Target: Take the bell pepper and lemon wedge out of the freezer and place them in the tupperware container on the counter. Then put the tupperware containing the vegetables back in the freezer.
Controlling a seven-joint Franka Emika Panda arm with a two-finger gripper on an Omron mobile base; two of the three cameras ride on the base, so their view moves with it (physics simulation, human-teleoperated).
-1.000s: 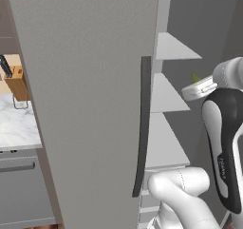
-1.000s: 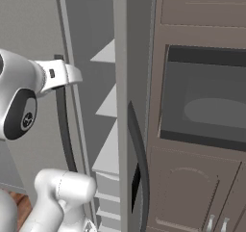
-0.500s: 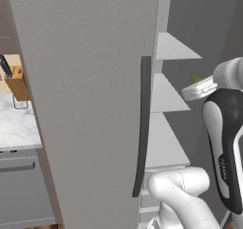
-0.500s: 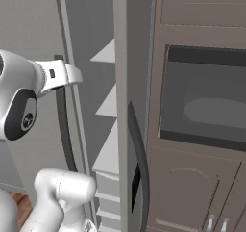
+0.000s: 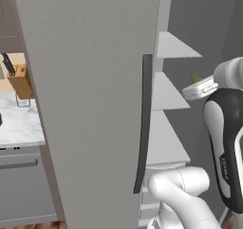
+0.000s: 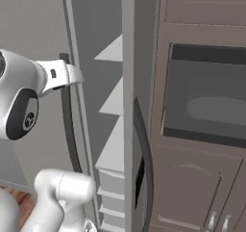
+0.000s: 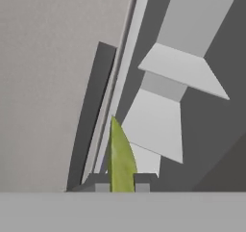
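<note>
My gripper is shut on the lemon wedge, a thin yellow-green sliver standing up between the two finger tips. In the left base view a bit of the lemon wedge peeks out above the hand, in front of the open freezer. The broad grey door to the left stands shut, its long dark handle facing me. Pale grey shelves lie just beyond the hand, and also show as shelves from the other side. The bell pepper and the tupperware container are out of view.
The white marble counter with a knife block lies left of the door. A built-in oven and brown-grey cabinets stand right of the freezer. A second grey door edge with a dark handle stands between them.
</note>
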